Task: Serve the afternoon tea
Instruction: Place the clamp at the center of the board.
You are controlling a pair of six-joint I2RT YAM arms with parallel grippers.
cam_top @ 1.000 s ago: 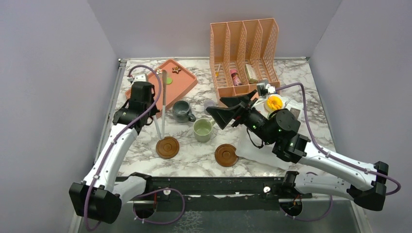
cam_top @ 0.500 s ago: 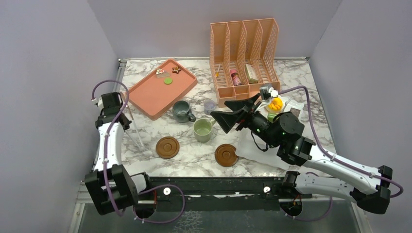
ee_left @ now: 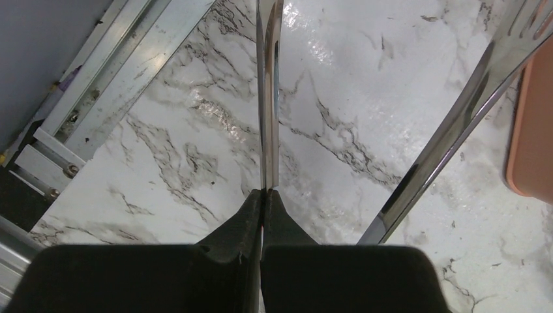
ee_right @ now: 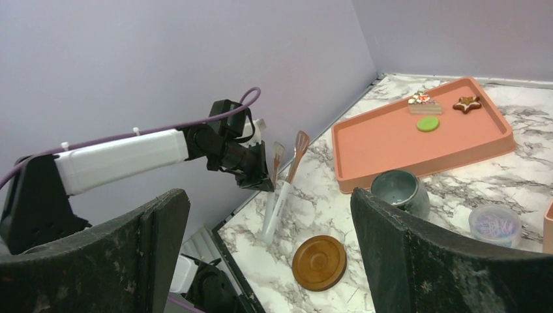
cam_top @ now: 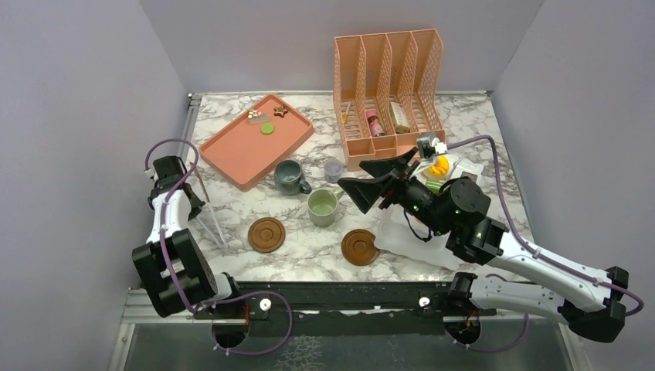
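Observation:
My left gripper (cam_top: 195, 201) (ee_left: 264, 193) is shut on one thin metal arm of a pair of tongs (cam_top: 213, 222) (ee_right: 282, 190) at the table's left edge; the other arm (ee_left: 450, 124) splays to the right. A grey-blue mug (cam_top: 289, 176) (ee_right: 399, 190) and a pale green mug (cam_top: 322, 207) stand mid-table, behind two brown coasters (cam_top: 266, 234) (cam_top: 359, 246). A star cookie (cam_top: 279, 111), a green disc (cam_top: 267, 128) and a small cake (cam_top: 254, 115) lie on the salmon tray (cam_top: 232, 151). My right gripper (cam_top: 371, 180) (ee_right: 267, 195) hangs open and empty, right of the green mug.
A tiny lilac cup (cam_top: 333, 169) sits beside the grey-blue mug. An orange file rack (cam_top: 386, 77) with a pink bottle (cam_top: 374, 122) stands at the back. Orange and green toy food (cam_top: 439, 165) and a white bag (cam_top: 409, 241) lie under my right arm.
My left arm has swung from beside the tray back to the left edge, carrying the tongs. My right arm has shifted slightly to the right, still open.

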